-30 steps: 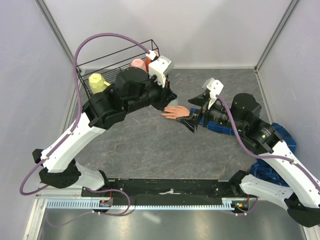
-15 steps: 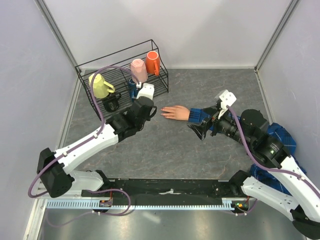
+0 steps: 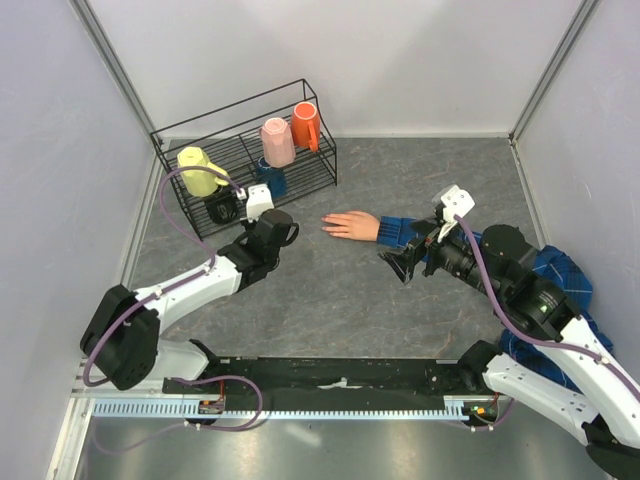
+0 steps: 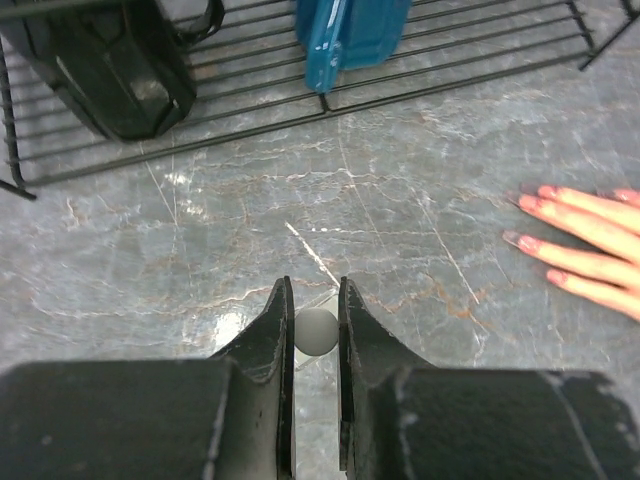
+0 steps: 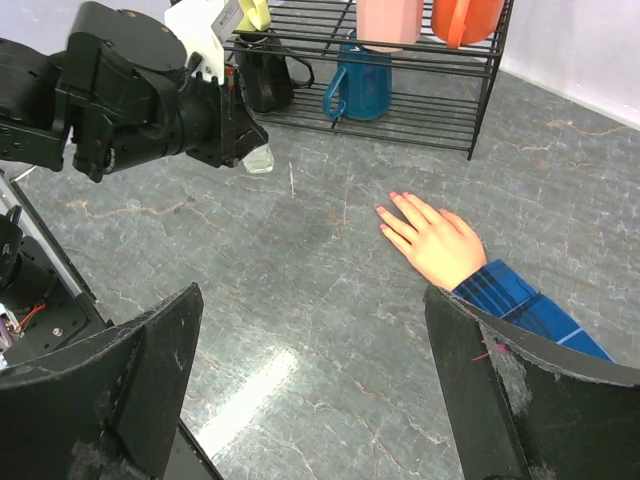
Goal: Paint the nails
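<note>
grey table: nails lie well right of left gripper clasping bottle.

Grey stone-look tabletop here, veined in white and brown. Plain pale wall panels close it in on three sides, joined by slim metal corner posts. A black wire rack stands at the far left corner. There's a soft bright patch on the surface, probably overhead light reflected. A ribbed metal rail runs along the near edge.
</note>
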Tool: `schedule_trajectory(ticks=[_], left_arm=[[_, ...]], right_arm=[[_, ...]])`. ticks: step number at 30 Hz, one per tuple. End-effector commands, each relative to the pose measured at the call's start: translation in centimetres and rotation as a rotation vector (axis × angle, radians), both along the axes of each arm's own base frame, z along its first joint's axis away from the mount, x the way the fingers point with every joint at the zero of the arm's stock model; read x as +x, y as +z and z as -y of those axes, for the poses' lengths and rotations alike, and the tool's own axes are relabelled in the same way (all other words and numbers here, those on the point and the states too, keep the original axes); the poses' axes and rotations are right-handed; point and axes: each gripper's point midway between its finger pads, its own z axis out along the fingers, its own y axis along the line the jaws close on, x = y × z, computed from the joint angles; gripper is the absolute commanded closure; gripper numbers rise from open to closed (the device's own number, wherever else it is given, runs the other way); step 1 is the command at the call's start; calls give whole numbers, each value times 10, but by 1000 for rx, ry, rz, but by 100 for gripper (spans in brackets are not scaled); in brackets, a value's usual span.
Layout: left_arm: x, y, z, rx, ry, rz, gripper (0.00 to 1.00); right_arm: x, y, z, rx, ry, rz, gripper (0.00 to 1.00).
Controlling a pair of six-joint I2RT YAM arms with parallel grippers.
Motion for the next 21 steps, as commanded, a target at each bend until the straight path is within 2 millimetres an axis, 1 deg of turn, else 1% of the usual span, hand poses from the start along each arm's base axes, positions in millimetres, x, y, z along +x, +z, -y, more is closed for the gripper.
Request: schedule_trajectory(ticks=[1, 3, 10, 18, 21], left_arm=[[14, 1, -7, -126, 134, 80, 98], [18, -2, -6, -145, 144, 96, 98], [19, -17, -11, -122, 178, 79, 98], [16, -30, -15, -137, 214, 68, 98], [17, -35, -15, -134, 226, 57, 98]], right_arm=[[3, -5, 0, 1, -18, -10, 2], [4, -6, 0, -3, -17, -13, 2], [5, -10, 0, -9, -23, -20, 2], [4, -4, -1, 6, -16, -9, 2], [4, -6, -1, 7, -15, -14, 2]])
